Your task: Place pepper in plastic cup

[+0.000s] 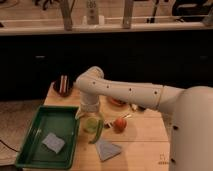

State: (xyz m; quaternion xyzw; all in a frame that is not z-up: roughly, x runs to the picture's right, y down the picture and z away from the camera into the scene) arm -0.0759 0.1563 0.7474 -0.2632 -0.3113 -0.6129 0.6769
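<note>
The plastic cup (91, 124), translucent with a yellow-green tint, stands on the wooden table just right of the green tray. The pepper (98, 132), slender, curved and green, lies against the cup's right side, its lower end on the table in front of the cup. I cannot tell whether its upper end is inside the rim. My gripper (89, 113) hangs straight down from the white arm, directly over the cup's top and close to it.
A green tray (35, 150) with a grey-blue sponge (53, 142) lies to the left. A round orange-red fruit (120, 123) sits right of the cup. A grey cloth (108, 149) lies in front. A dark bowl-like object (62, 86) stands at the back left.
</note>
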